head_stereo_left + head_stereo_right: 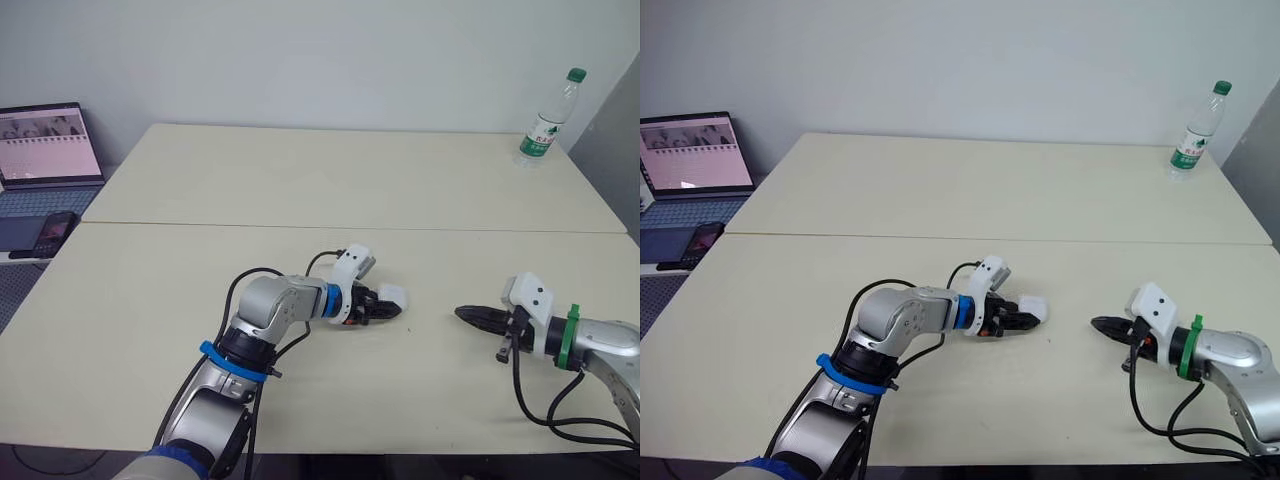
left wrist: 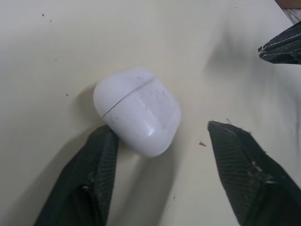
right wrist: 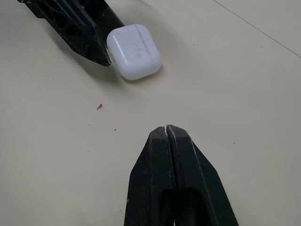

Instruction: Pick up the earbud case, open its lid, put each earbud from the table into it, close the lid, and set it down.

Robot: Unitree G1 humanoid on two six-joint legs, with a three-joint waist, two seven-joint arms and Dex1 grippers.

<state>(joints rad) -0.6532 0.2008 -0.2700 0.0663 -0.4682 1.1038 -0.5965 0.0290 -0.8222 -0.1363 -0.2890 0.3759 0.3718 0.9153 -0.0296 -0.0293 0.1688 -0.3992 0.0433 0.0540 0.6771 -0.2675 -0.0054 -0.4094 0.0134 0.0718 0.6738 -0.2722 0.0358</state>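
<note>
The white earbud case (image 2: 138, 110) lies on the cream table (image 1: 300, 180) with its lid closed, near the table's middle. My left gripper (image 1: 388, 310) is open around it. One finger (image 2: 101, 160) touches the case's side, while the other finger (image 2: 240, 160) stands well apart. In the right wrist view the earbud case (image 3: 134, 51) lies just beyond the left fingers (image 3: 80, 28). My right gripper (image 1: 462, 314) is shut with nothing in it. It hovers low over the table to the right of the case and points at it.
A water bottle (image 1: 548, 120) stands at the table's far right corner. A laptop (image 1: 45, 150) and a phone (image 1: 55, 228) sit on a lower surface off the table's left edge. A seam (image 1: 350, 228) crosses the tabletop behind the arms.
</note>
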